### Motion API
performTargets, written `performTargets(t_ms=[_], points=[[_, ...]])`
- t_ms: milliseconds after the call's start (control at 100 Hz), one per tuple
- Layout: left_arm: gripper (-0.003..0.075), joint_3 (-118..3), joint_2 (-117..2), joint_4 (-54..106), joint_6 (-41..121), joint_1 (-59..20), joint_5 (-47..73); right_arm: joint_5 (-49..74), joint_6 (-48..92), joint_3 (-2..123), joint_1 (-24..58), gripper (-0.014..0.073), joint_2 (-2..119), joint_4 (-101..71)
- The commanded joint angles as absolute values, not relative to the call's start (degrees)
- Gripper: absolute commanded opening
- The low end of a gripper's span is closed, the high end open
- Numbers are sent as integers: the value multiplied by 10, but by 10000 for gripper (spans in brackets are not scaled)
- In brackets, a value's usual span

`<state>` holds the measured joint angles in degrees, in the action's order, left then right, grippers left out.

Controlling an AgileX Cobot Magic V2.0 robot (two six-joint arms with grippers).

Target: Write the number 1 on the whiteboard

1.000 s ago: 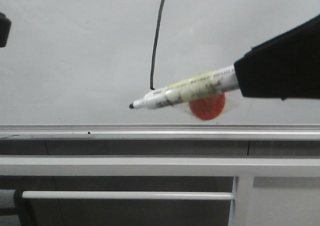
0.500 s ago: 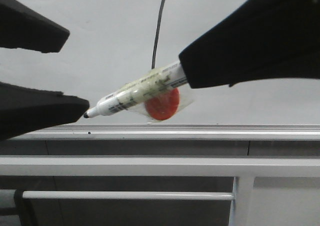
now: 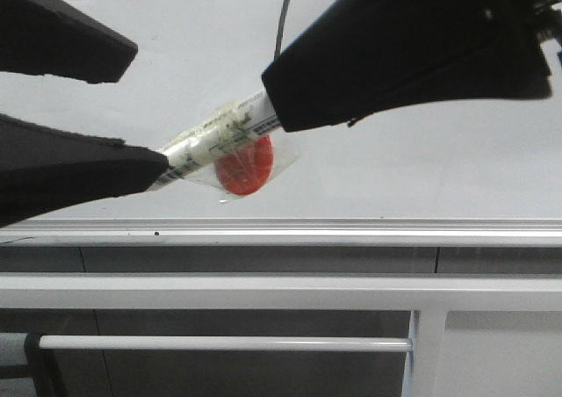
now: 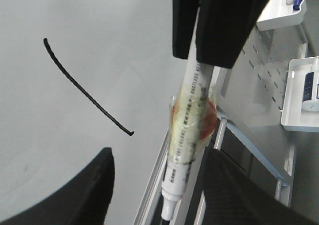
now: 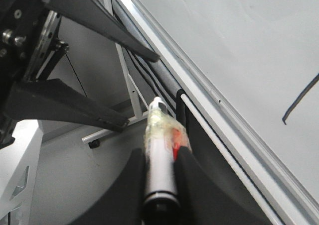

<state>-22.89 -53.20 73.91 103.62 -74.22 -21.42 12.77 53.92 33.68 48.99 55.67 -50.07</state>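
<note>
The whiteboard (image 3: 421, 169) fills the upper front view and carries the number 1 (image 3: 279, 28), a thin black stroke, which also shows in the left wrist view (image 4: 84, 88) and the right wrist view (image 5: 299, 98). My right gripper (image 3: 274, 98) is shut on a white marker pen (image 3: 219, 133) that has a red disc (image 3: 244, 167) taped to it. The pen's rear end sits between the right fingers (image 5: 160, 155). My left gripper (image 3: 149, 111) stands open at the left. The pen's tip end (image 4: 169, 205) reaches in between its fingers (image 4: 94, 185) without touching them.
A silver rail (image 3: 351, 230) runs along the whiteboard's lower edge, with white frame bars (image 3: 263, 292) below it. White trays (image 4: 279, 11) holding markers hang on a perforated panel (image 4: 259, 85) beside the board.
My right gripper has carried the pen left, off the stroke's lower end. The left gripper came in from the left, open, and the pen tip now lies between its fingers.
</note>
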Motion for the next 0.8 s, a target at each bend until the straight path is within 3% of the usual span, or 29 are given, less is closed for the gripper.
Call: performTargets(t_ms=[0,790], points=[[330,-248,-529,723,1036,-747,-233,110,541,357,487,-63,552,-504],[311,-248,-571,687,1036,-746,-265,132,541,377,487,-63,552,-504]])
